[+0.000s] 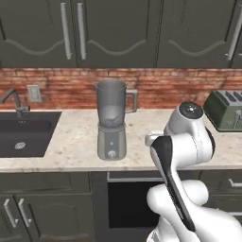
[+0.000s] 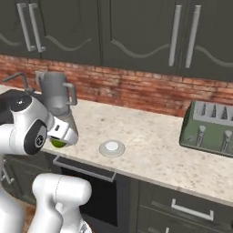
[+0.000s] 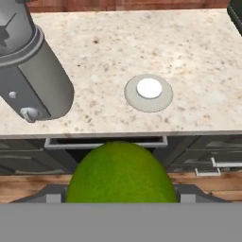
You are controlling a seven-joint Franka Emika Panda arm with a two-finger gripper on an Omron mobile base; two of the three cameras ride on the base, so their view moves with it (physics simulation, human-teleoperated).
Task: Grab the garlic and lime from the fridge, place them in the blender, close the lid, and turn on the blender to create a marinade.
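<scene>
hand view — lime [image 3: 122, 172] lies crosswise

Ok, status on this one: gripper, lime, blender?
Gripper shut on lime, short of the counter edge. Blender open, lid lying on counter beside it. Nothing in the way.

Flat, even, sourceless light fills all three rendered views, moderately bright on the pale speckled stone bench [image 1: 71, 142] and dim on the dark grey panelled cupboards [image 1: 118, 33] above, with no glare and only a faint soft shadow at the foot of the smoky see-through blender jug on its tapered grey base [image 1: 111, 120]. Both base views are low in resolution and slightly soft, so the red brick wall [image 2: 136, 88] and the green slotted toaster [image 2: 209, 127] lack crisp edges. In the hand view the round pale grey-white disc lid [image 3: 149, 92] casts almost no shadow, the blender leans as if stretched toward the corner, and the big green rounded lime [image 3: 122, 172] shows a smooth sheen without a sharp highlight.
</scene>
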